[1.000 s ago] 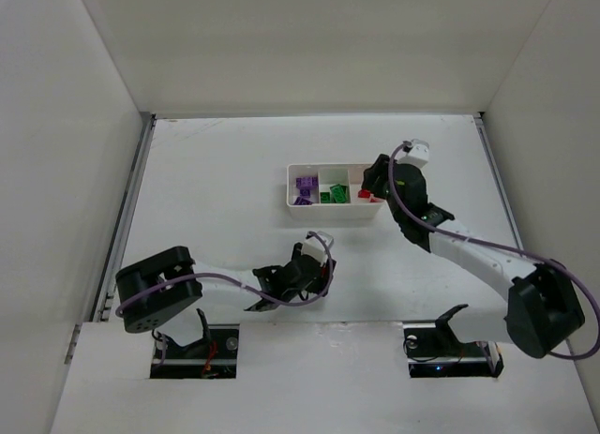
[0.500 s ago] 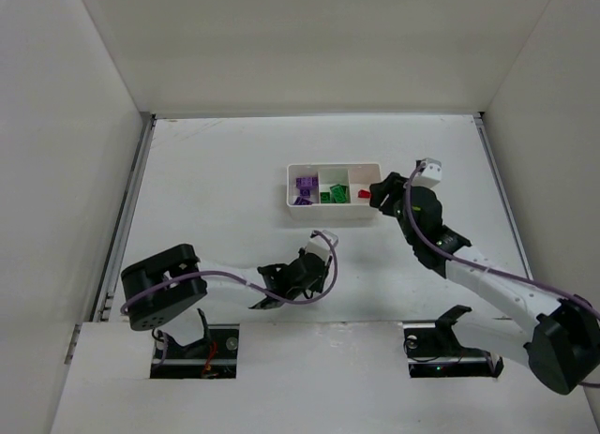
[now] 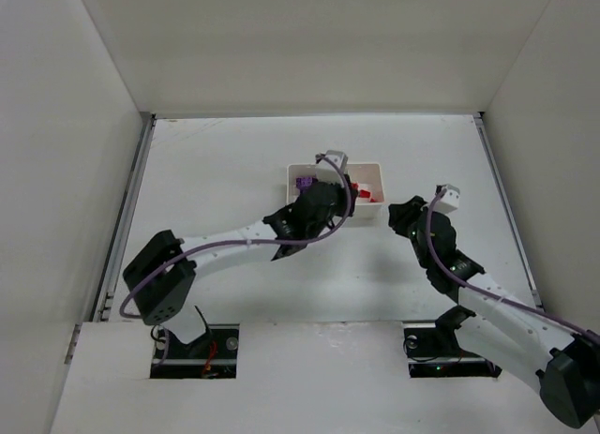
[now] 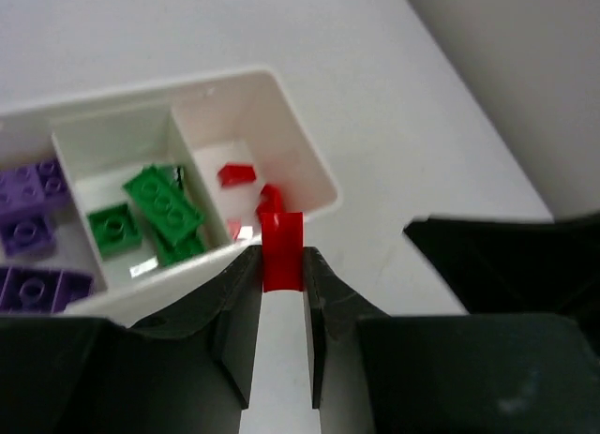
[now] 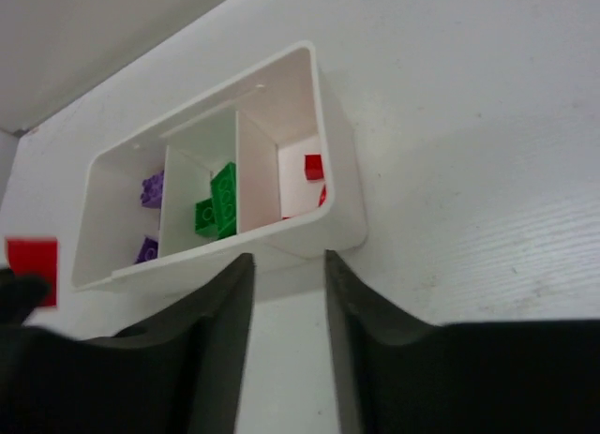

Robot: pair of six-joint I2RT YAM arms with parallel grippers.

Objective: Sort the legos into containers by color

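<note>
My left gripper [image 4: 281, 265] is shut on a small red lego [image 4: 281, 249] and holds it above the near wall of the white tray [image 4: 225, 78], by its right-hand compartment. In the tray's containers lie purple legos [image 4: 28, 195] on the left, green legos [image 4: 159, 204] in the middle and red legos [image 4: 236, 174] on the right. From above, the left arm covers much of the tray [image 3: 370, 167], with the left gripper [image 3: 349, 190] over it. My right gripper [image 5: 286, 265] is open and empty, just short of the tray's [image 5: 347, 209] red end. The right gripper [image 3: 396, 211] stands to the tray's right.
The held red lego [image 5: 31, 265] shows at the left edge of the right wrist view. White walls close off the table's left, right and far sides. Both arm bases sit at the near edge.
My left arm has swung from the near table up to the tray with the red lego, shutting on it. My right gripper has drawn back from the tray to the right and narrowed.
</note>
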